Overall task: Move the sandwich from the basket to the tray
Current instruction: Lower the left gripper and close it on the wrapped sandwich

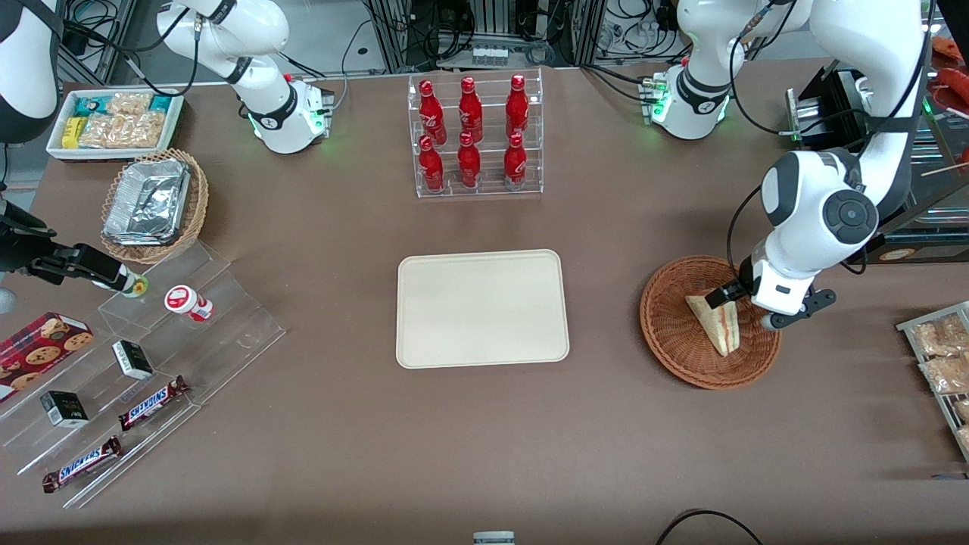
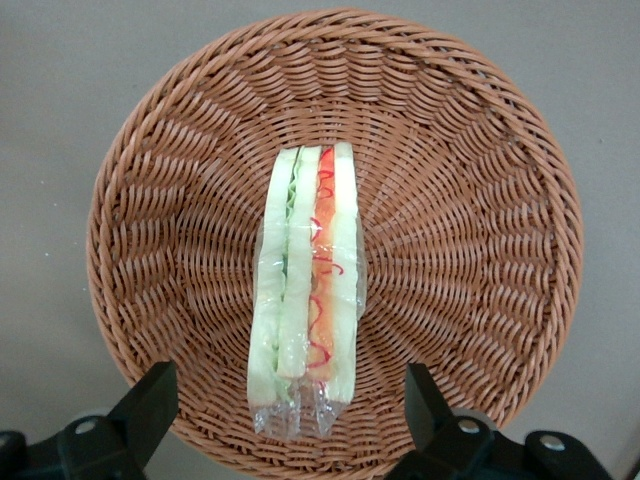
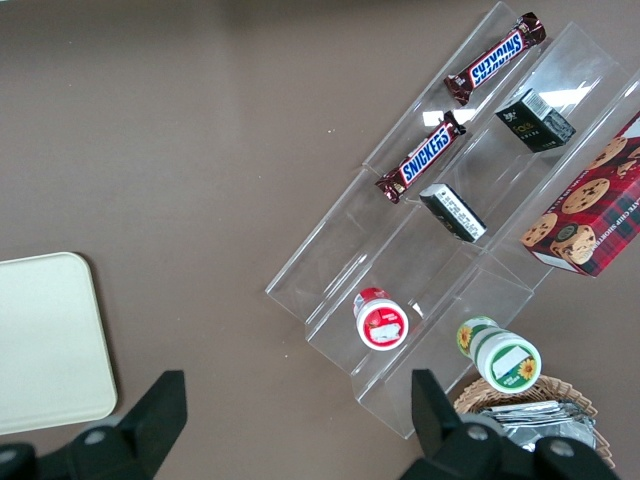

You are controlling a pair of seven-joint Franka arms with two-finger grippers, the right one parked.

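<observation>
The sandwich (image 1: 715, 322), a wrapped white-bread wedge with red and green filling, lies in the round reddish-brown wicker basket (image 1: 666, 333) toward the working arm's end of the table. My left gripper (image 1: 746, 306) hovers low over the basket, open. In the left wrist view its two black fingers (image 2: 150, 395) stand wide apart on either side of the sandwich's (image 2: 310, 290) wrapped end, without touching it, inside the basket's rim (image 2: 180, 200). The cream-beige tray (image 1: 481, 306) lies flat at the table's middle, beside the basket, with nothing on it.
A clear rack of red bottles (image 1: 475, 136) stands farther from the front camera than the tray. A rack of snack packets (image 1: 942, 363) sits at the working arm's table edge. Toward the parked arm's end are acrylic steps (image 1: 151, 363), a tan foil-container basket (image 1: 155, 204) and a white bin (image 1: 113, 121).
</observation>
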